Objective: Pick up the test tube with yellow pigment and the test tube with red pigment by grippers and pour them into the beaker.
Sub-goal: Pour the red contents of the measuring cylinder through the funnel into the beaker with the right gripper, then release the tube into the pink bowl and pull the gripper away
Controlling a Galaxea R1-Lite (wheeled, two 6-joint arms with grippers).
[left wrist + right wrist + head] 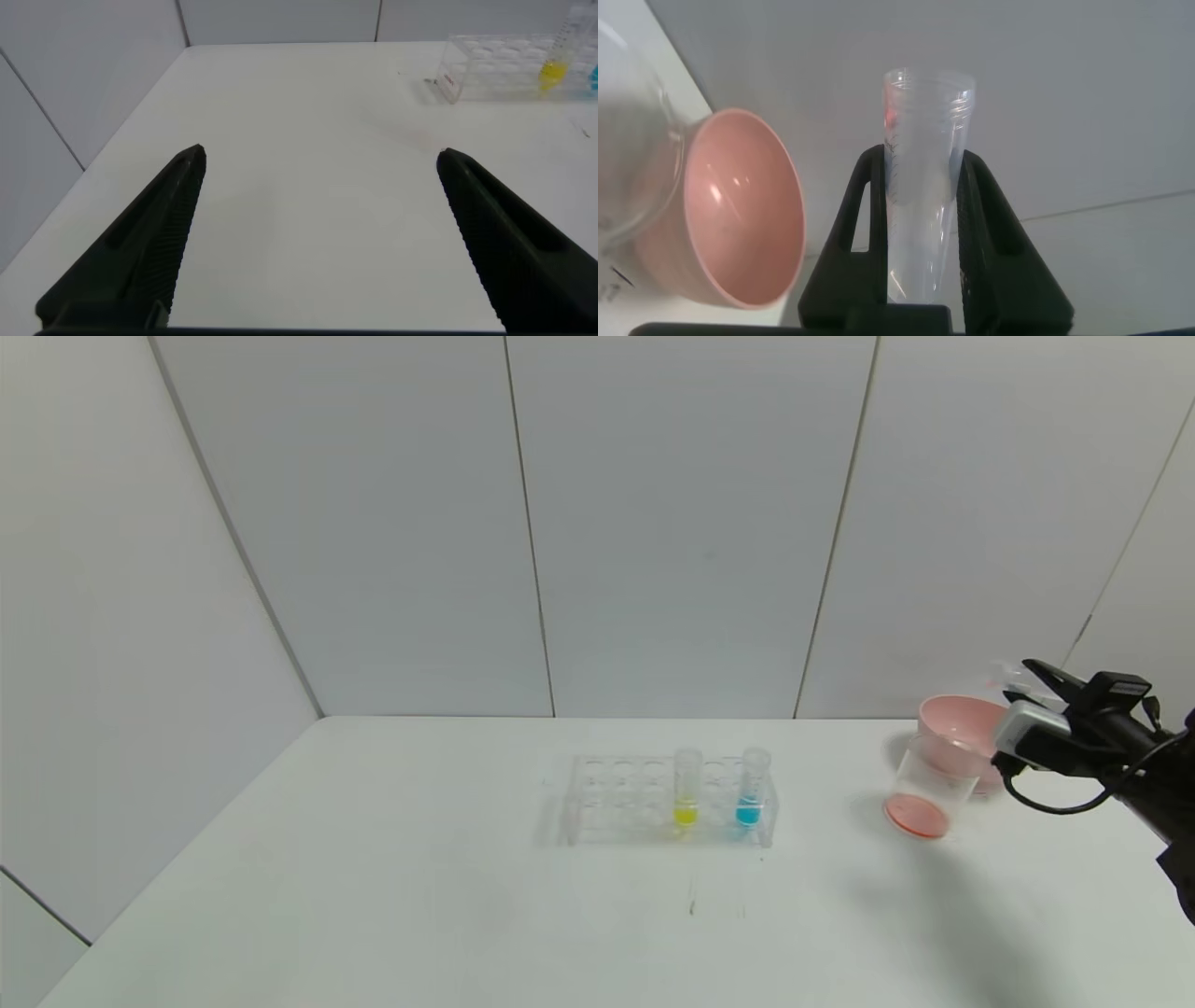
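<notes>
Nearest the camera, the right gripper is clamped on the slim clear test tube with red pigment, whose threaded mouth juts past the black fingertips. Only a faint red trace shows near its rim, so the tube appears drained. It is held nearly level, no longer tipped toward the small clear straight-walled beaker, which stands on the white desk at the robot's right and carries a shallow orange-red layer at its bottom. Just behind the beaker sits the pink round bowl.

The red pour is judged to be finished. To close it well, take the tube over the pink bowl and let it go there.

Mid-desk, the clear many-holed rack holds the test tube with yellow pigment upright, with a blue-filled tube two holes to its right. The left gripper hangs well above bare desk with its jaws spread wide, well apart from the rack. For the yellow tube, grasp high on the glass, lift straight up out of the hole, and keep clear of the blue tube.
</notes>
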